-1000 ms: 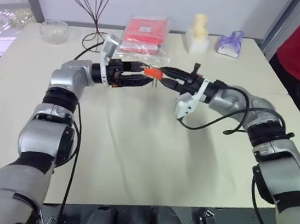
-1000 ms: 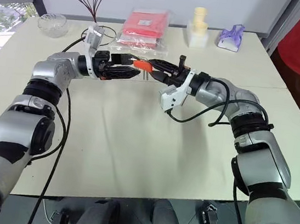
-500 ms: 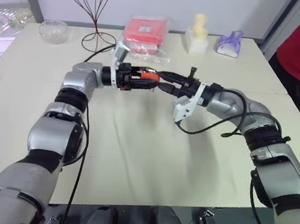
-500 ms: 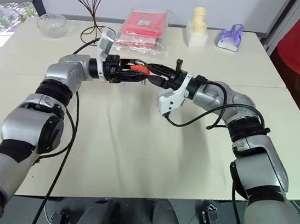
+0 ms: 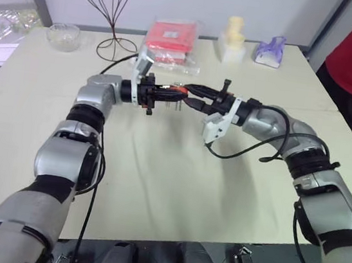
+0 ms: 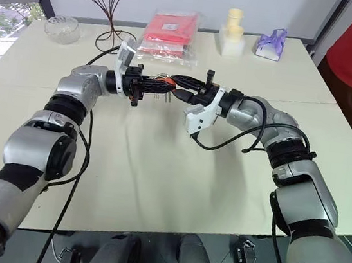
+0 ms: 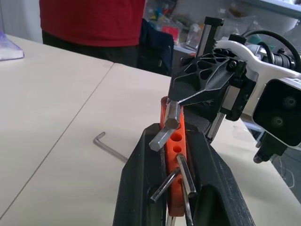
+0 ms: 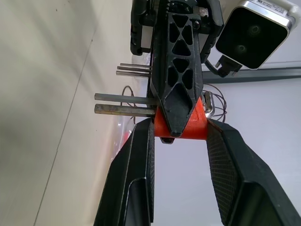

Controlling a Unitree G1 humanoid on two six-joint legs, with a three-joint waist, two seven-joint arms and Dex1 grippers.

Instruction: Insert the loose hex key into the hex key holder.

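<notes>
Now both claws pinch the hex key holder [image 7: 175, 155] above the table [image 5: 156, 181], left claw [image 5: 168, 94] and right claw [image 5: 190, 99] meeting at upper centre, probably a handover. Meanwhile the loose hex key [image 7: 109, 147] lies untouched on the table, left of centre in the left wrist view.

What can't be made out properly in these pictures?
Red holder: head views, mostly covered by left gripper and right gripper.
Holder's lower end: left wrist view, sunk between fingers.
Person in red: same view, cut off by top edge.
Loose key: same view, long end behind a finger.
</notes>
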